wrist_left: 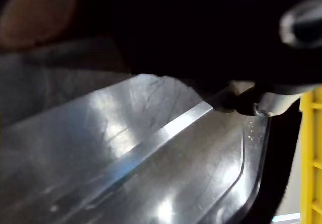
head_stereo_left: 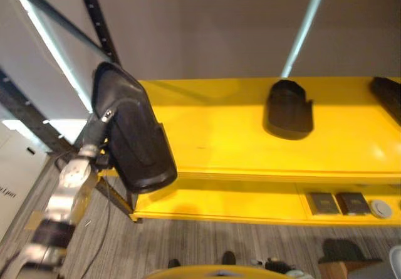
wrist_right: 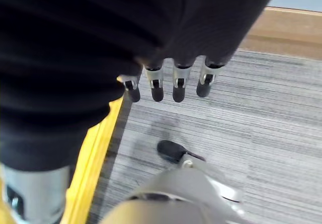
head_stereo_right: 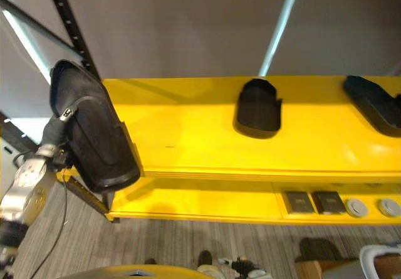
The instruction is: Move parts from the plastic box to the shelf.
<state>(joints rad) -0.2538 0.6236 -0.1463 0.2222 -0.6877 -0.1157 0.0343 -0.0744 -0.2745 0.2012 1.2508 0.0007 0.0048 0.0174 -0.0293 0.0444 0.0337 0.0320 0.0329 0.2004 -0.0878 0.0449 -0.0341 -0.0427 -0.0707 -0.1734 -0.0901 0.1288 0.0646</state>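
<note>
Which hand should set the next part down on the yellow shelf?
Left. The left hand holds a black part at the yellow shelf's left end; the right hand hangs open over the floor.

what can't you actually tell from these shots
- Left hand: its fingers are hidden behind the black part it carries, so its grip is unreadable; the left wrist view shows little but the part's glossy surface.
- Black part at the shelf's right end: cut off by the picture's edge.
- Small items on the lower shelf: too small to identify.
</note>
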